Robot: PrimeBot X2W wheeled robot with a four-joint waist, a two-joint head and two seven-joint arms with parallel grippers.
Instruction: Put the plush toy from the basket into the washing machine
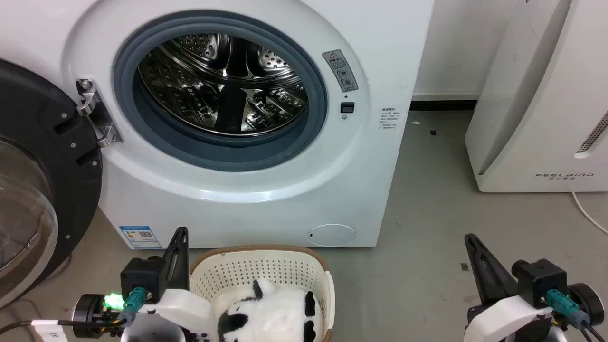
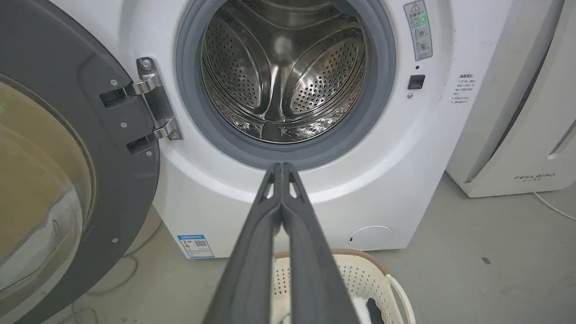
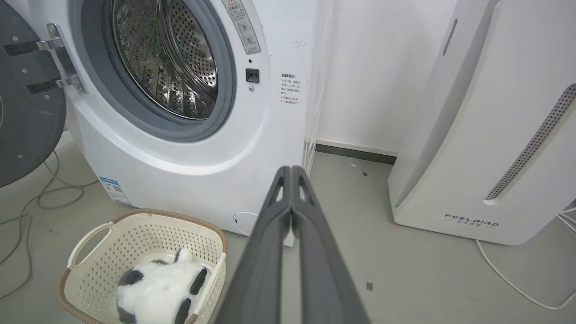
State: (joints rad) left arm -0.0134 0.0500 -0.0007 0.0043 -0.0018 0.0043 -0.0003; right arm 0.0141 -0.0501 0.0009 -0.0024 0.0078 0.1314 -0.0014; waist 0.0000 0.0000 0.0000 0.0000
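Observation:
The white-and-black plush toy (image 1: 268, 316) (image 3: 157, 290) lies inside the cream basket (image 1: 259, 270) (image 3: 135, 234) on the floor before the washing machine (image 1: 237, 190) (image 2: 216, 198) (image 3: 189, 175). Its black-rimmed door (image 1: 33, 190) stands swung open to the left, and the steel drum (image 1: 221, 83) holds nothing. My left gripper (image 1: 179, 237) (image 2: 281, 168) is shut and empty, just left of the basket's rim. My right gripper (image 1: 470, 240) (image 3: 291, 171) is shut and empty over the bare floor, well right of the basket.
A white FEELBIRD appliance (image 1: 536, 95) (image 3: 486, 135) stands at the right against the wall, with a white cable (image 1: 586, 211) on the floor beside it. Grey cables (image 3: 27, 211) lie on the floor under the open door. Grey floor (image 1: 427, 204) separates the two machines.

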